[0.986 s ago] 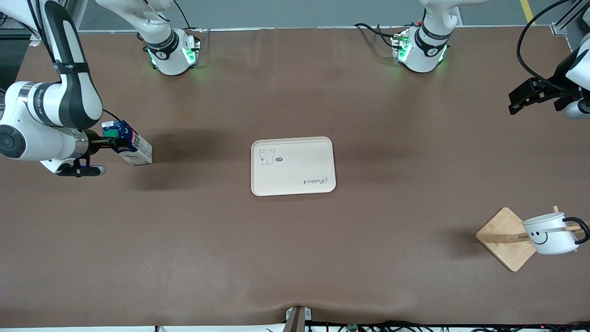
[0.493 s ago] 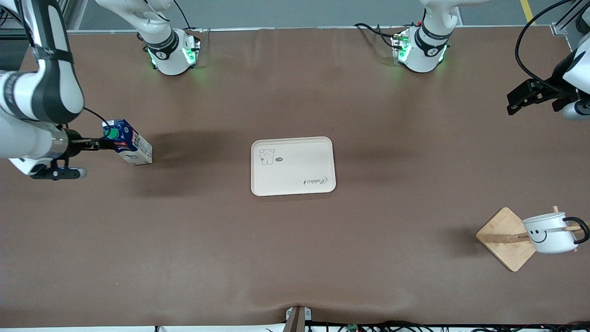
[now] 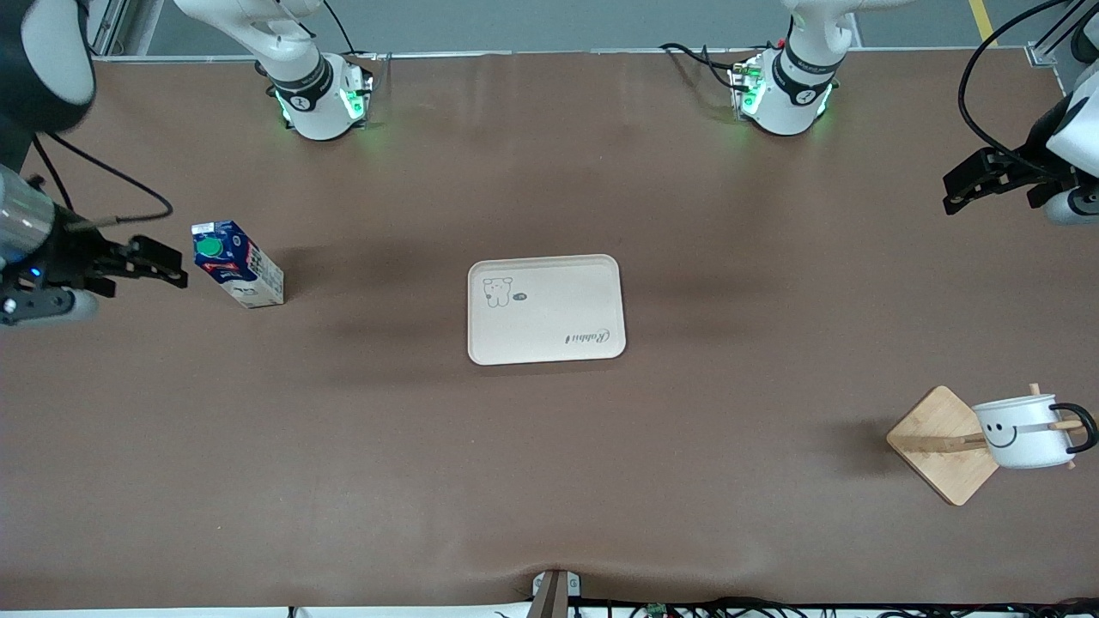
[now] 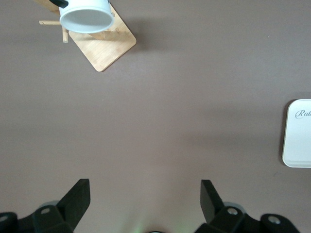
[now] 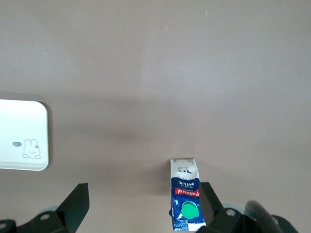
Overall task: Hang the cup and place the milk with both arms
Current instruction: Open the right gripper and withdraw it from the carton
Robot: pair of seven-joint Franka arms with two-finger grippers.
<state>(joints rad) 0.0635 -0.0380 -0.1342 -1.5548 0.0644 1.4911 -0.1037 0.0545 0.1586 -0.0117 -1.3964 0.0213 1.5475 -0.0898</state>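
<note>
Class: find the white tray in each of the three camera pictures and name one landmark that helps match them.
Front view: tray at mid-table, nothing on it.
Left wrist view: only one rounded end of it shows, cut by the picture's edge.
Right wrist view: cut by the edge, rabbit drawing showing.
Shared landmark: the tray's printed rabbit and lettering.

Brown matte table fills view, soft shadows across it. Grey floor strip above top edge, yellow line at corner. Cables trail along bottom edge.
</note>
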